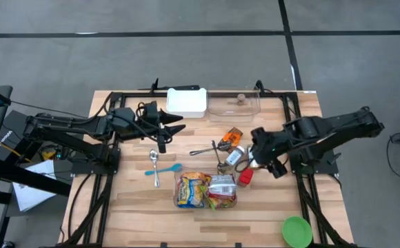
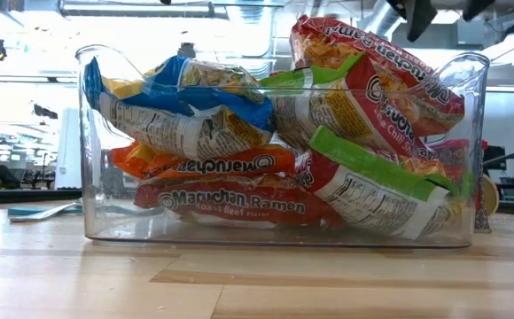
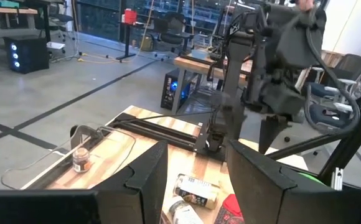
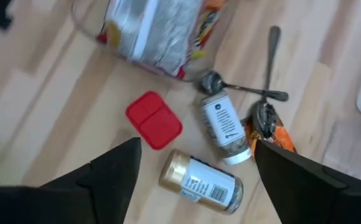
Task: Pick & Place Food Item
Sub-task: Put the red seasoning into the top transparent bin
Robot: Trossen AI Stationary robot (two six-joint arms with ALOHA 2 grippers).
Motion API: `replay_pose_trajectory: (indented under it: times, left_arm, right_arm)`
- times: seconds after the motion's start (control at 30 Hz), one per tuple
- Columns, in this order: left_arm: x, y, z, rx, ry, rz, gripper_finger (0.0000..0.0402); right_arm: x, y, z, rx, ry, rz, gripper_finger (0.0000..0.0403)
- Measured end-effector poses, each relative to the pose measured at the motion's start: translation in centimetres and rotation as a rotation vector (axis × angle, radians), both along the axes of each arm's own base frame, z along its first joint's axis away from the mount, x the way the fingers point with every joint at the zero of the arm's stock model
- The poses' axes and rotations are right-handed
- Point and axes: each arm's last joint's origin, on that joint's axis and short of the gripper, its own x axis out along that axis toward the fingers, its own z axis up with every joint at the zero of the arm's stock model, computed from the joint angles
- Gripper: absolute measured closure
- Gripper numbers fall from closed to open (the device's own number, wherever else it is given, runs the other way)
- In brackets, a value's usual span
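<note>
Ramen packets' (image 4: pixel 159 28) far ends off-frame

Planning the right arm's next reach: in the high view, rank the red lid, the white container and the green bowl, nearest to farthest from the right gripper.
From the right gripper:
1. Red lid, just beside it toward the table's front.
2. Green bowl, front right corner.
3. White container, far back edge.

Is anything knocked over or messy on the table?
Yes. Two spice jars, one with a gold lid and one with a white lid, lie on their sides under the open right gripper. Metal spoons lie crossed beside them, next to the bin of ramen packets.
</note>
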Motion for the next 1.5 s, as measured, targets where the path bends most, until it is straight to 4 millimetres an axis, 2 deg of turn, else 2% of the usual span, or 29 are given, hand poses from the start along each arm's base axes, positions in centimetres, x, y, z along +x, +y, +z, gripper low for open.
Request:
replay_pose_trajectory:
  times: [0.2,0.33,0.57,0.67,0.8,1.17,1.5]
  left_arm:
    - [0.0,0.0,0.0,-0.003,0.001,-0.012,0.0243]
    - [0.0,0.0,0.0,-0.006,0.000,-0.012,0.0243]
    - [0.0,0.0,0.0,-0.006,0.000,-0.015,0.0243]
    - [0.0,0.0,0.0,-0.005,0.000,-0.015,0.0243]
    - [0.0,-0.1,0.0,-0.005,0.001,-0.027,0.0243]
    - [0.0,-0.1,0.0,-0.005,0.003,-0.028,0.0243]
    - [0.0,-0.1,0.0,-0.005,0.004,-0.028,0.0243]
  right_arm:
    - [2.0,1.3,-2.3,-0.084,0.116,0.164,0.0092]
    - [2.7,2.3,-3.4,-0.053,0.179,0.237,0.0092]
    - [4.0,3.4,-5.0,-0.051,0.173,0.307,0.0093]
    - [4.0,3.3,-6.8,-0.026,0.165,0.321,0.0093]
    - [3.7,3.1,-8.5,-0.095,0.149,0.378,0.0093]
    - [3.4,2.8,-11.2,-0.105,0.172,0.414,0.0093]
    - [3.6,1.9,-12.7,-0.105,0.139,0.398,0.0093]
